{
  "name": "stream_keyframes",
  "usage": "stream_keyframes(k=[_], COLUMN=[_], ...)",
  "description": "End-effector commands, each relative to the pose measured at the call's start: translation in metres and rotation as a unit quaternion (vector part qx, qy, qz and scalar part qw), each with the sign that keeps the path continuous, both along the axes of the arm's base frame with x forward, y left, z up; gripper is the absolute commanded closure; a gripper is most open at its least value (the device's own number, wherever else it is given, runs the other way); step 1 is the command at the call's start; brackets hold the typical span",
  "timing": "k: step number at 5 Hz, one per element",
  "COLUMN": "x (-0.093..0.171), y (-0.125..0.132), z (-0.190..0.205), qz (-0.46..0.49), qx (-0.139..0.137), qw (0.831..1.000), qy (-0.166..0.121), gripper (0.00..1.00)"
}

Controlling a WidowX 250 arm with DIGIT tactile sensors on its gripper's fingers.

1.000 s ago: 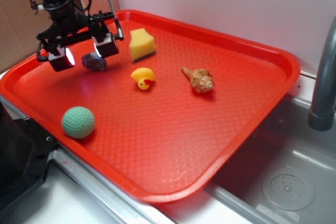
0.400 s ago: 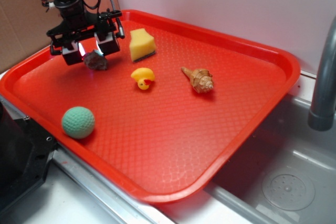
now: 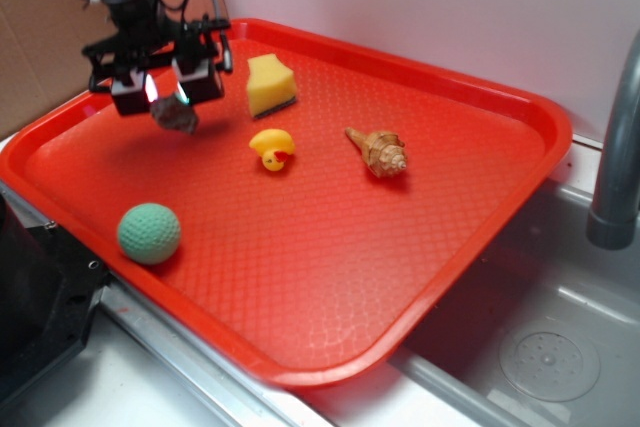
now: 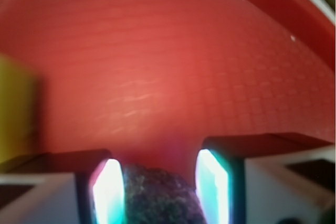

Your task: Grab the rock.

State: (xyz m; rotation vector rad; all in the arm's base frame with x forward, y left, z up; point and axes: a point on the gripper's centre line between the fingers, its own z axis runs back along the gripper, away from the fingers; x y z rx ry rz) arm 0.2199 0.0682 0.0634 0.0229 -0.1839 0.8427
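Observation:
The rock (image 3: 176,115), small, dark and lumpy, sits between the two fingers of my gripper (image 3: 165,97) at the tray's far left. In the wrist view the rock (image 4: 157,198) fills the gap between the lit pads (image 4: 109,192) and touches both, so the gripper (image 4: 160,192) is shut on it. It appears to hang just above the red tray (image 3: 330,247), with a faint shadow below.
On the tray lie a yellow sponge (image 3: 270,84), a small yellow duck (image 3: 272,148), a tan spiral seashell (image 3: 378,152) and a green ball (image 3: 149,233). A grey faucet (image 3: 615,147) and a sink (image 3: 545,347) are to the right.
The gripper came down round the rock, its fingers closed from wide apart onto it, and it has since risen slightly with the rock shifted a little left and up.

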Motion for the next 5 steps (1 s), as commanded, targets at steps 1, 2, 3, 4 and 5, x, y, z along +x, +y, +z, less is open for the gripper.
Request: stream_keyframes(k=[1,2,3,4,5], x=[-0.008,-0.027,-0.048,-0.062,-0.056], y=[-0.032,-0.053,-0.071,-0.085,-0.075], z=[0.086,0.117,0.139,0.148,0.142], qz=[-0.201,-0.292,-0.353,-0.366,-0.321], qx=[-0.016,-0.023,-0.019,-0.010,-0.007], qw=[0.979,0.956,0.935,0.930,0.947], qy=[0.026,0.010,0.006,-0.013,-0.001], gripper=[1.00,1.00,1.00,1.00,1.00])
